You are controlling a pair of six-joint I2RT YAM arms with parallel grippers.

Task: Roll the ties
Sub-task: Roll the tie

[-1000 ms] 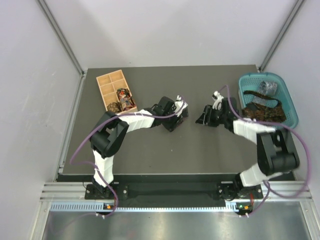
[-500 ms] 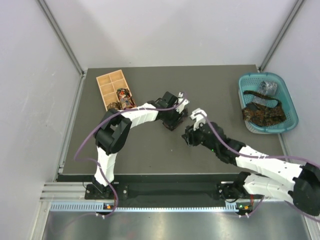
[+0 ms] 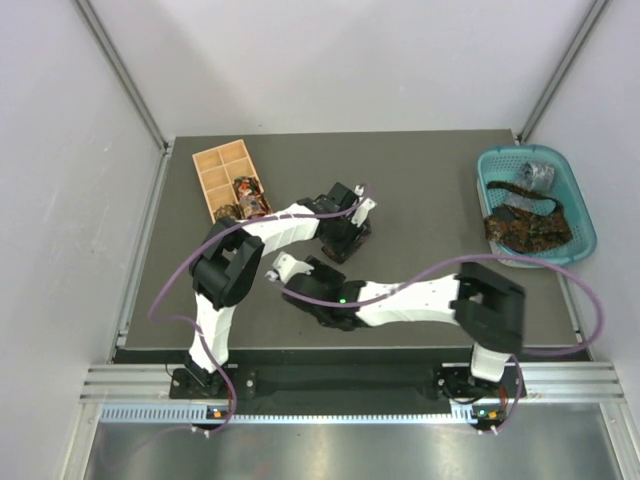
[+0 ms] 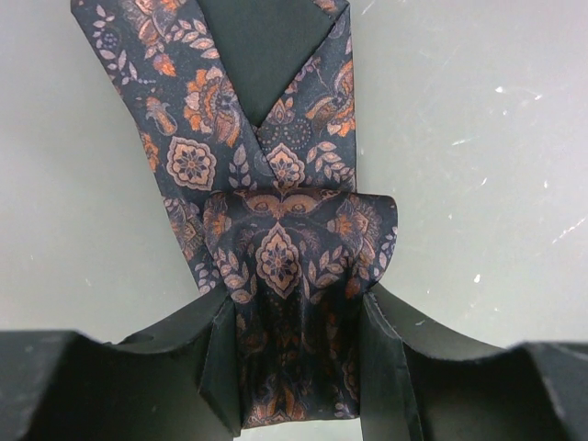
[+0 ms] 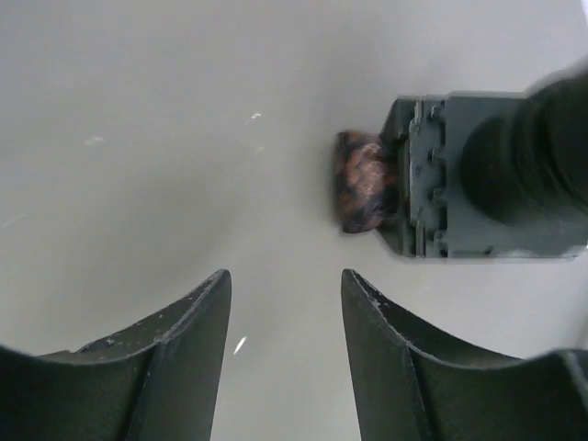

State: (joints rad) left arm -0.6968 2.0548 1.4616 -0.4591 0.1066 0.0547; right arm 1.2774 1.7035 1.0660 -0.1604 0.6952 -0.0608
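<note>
The right claw (image 3: 287, 272) has swung over from the teal basket (image 3: 527, 152) side. Its jaws are apart and empty, with the coiled paisley tie (image 5: 366, 193) just ahead of it. The left claw (image 3: 345, 236) stays clamped on that coil, so a two-handed roll seems next. Dark matte table (image 3: 430, 190), pale walls (image 3: 350, 70) — the basket sits far to the claws' right, apparently holding more ties (image 3: 525, 225).
</note>
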